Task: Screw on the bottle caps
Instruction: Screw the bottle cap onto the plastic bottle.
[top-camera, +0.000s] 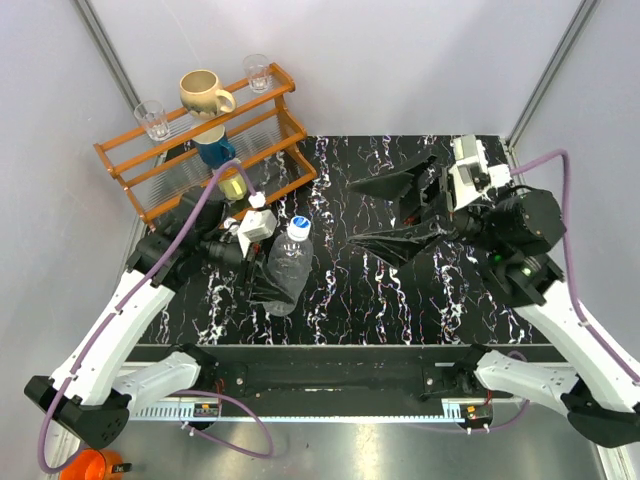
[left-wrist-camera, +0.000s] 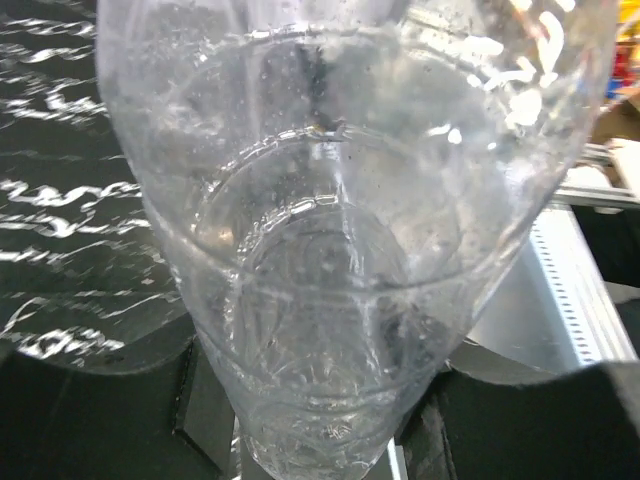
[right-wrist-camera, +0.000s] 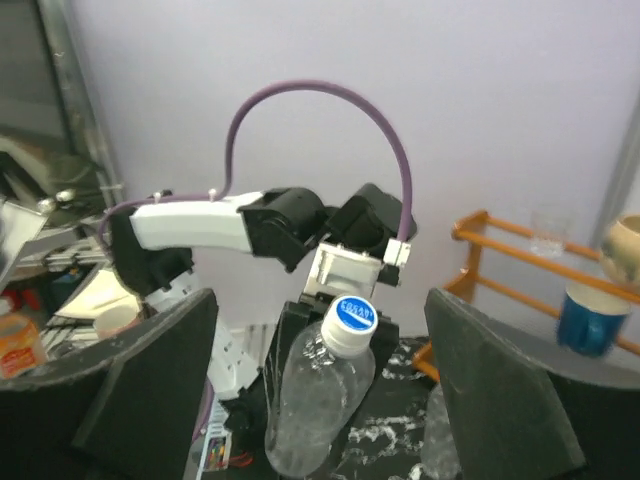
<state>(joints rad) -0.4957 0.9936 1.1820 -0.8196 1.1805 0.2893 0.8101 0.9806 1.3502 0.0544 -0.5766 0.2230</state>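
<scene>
My left gripper is shut on the lower body of a clear ribbed bottle and holds it tilted over the table's left half. A white cap with a blue top sits on its neck. In the left wrist view the bottle fills the frame between the dark fingers. My right gripper is open and empty, to the right of the bottle and apart from it. Its view shows the cap and the bottle between the spread fingers. A second clear bottle shows partly at the lower right.
An orange wooden rack stands at the back left with a cream mug, a blue cup and two drinking glasses. A small yellowish object sits in front of the rack. The tabletop is black marble-patterned.
</scene>
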